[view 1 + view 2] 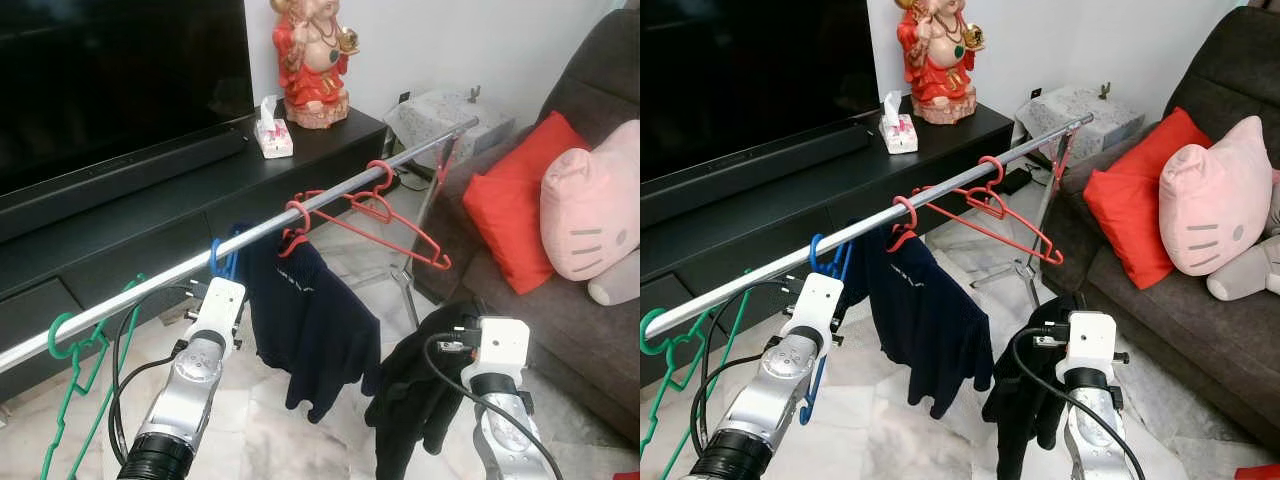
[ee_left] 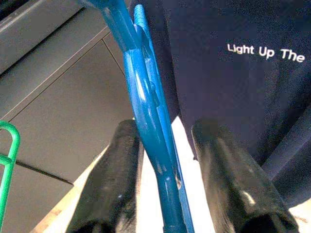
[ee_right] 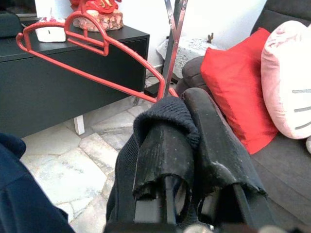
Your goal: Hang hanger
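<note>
Green hanger [image 1: 70, 345] hangs at the far left end of the clothes rail [image 1: 150, 285], hook over the rail, body dropping toward the floor.

Next along, my left gripper [image 2: 160, 160] is raised just under the rail. Its 2 fingers [image 2: 109, 184] are spread, and the blue hanger [image 2: 148, 111] runs lengthwise between them, its long axis in line with the fingers. One finger appears to touch the shaft; the other stands clear. The blue hook [image 1: 218, 258] already sits over the rail, beside the navy T-shirt [image 1: 315, 320] on its red hanger [image 1: 295, 225]. I judge the hang as made and release as the step in hand.

A second, empty red hanger [image 1: 395, 225] hangs further right.

My right gripper [image 3: 194, 145] is low and well apart from the rail, fingers pinching a black garment [image 1: 420, 400] that drapes over them.

Containers: 1 tissue box [image 1: 272, 135] on the TV console [image 1: 150, 200], a tissue protruding from its top.
</note>
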